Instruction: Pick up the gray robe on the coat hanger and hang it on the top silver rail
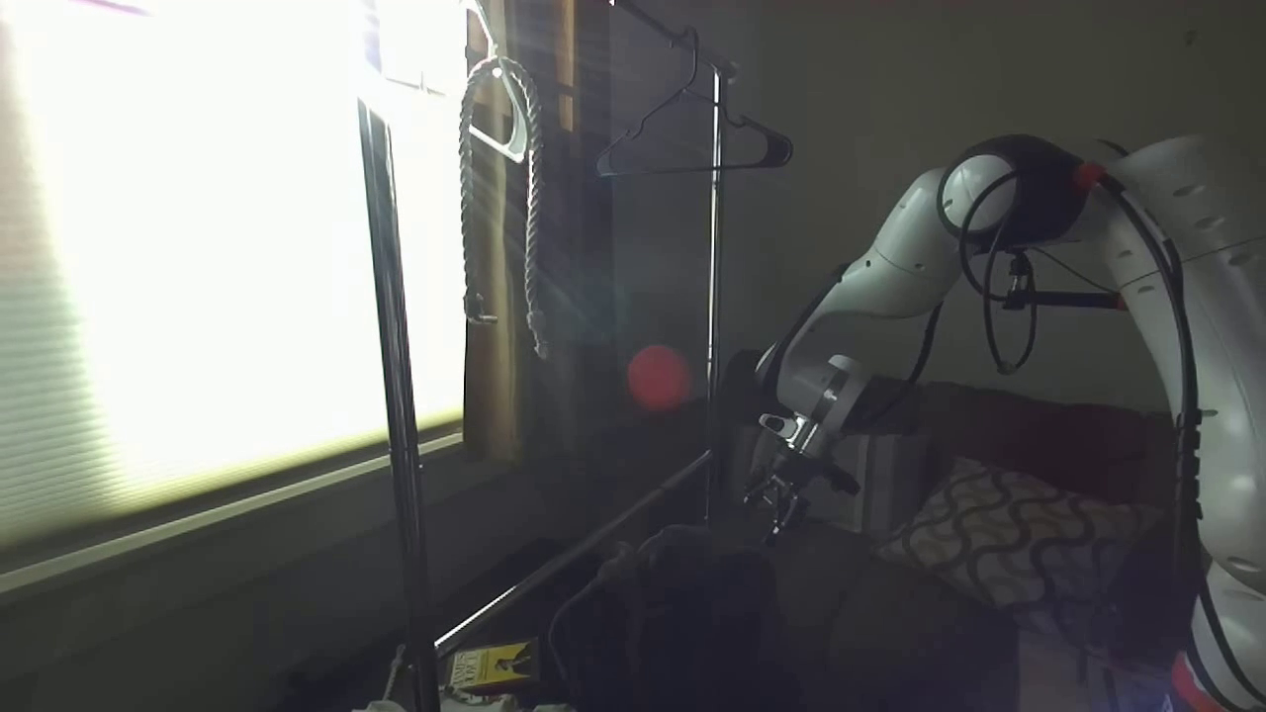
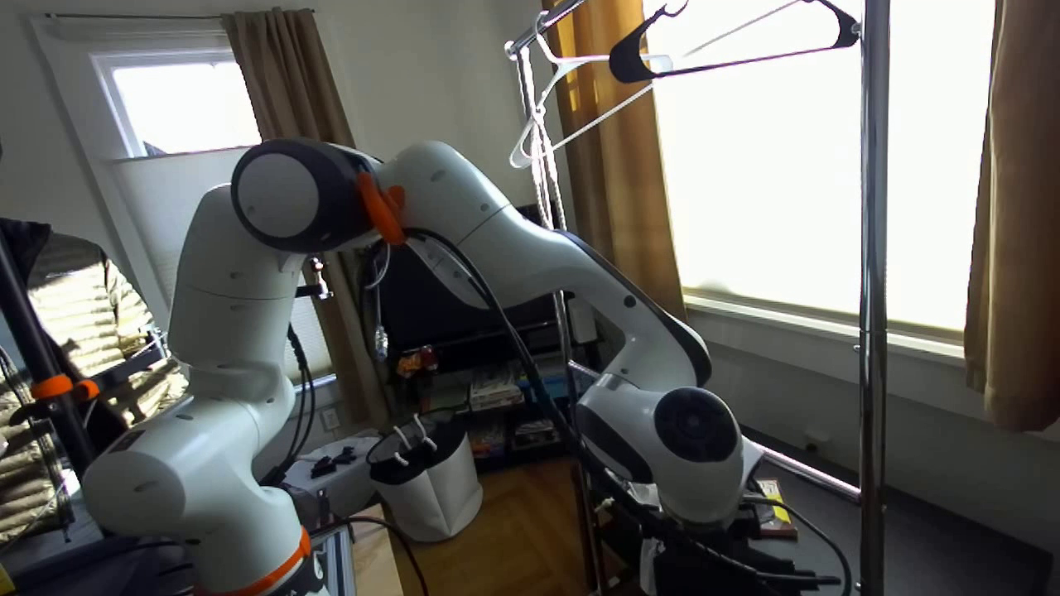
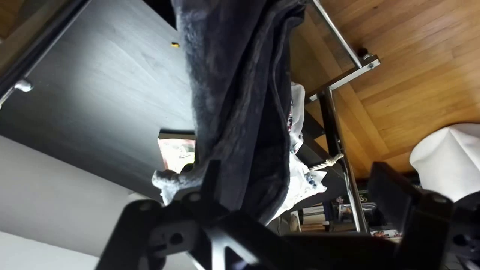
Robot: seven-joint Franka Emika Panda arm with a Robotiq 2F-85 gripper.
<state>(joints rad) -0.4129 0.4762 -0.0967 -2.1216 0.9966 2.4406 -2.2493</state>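
- I have lettering on a yellow book or box (image 1: 495, 665), lower left in an exterior view; too blurred for me to read surely;
- the gray robe (image 3: 240, 93) runs from the top to the lower centre of my wrist view;
- my gripper (image 3: 298, 168) has its fingers spread wide, nothing pinched; one overlaps the robe in that view, though I cannot tell if they touch;
- a dark hanger (image 1: 692, 171) and a rope-draped white hanger (image 1: 515, 150) hang from the top silver rail (image 1: 653, 25), upper centre in an exterior view;
- a rack post (image 1: 396, 396) cuts down its left side
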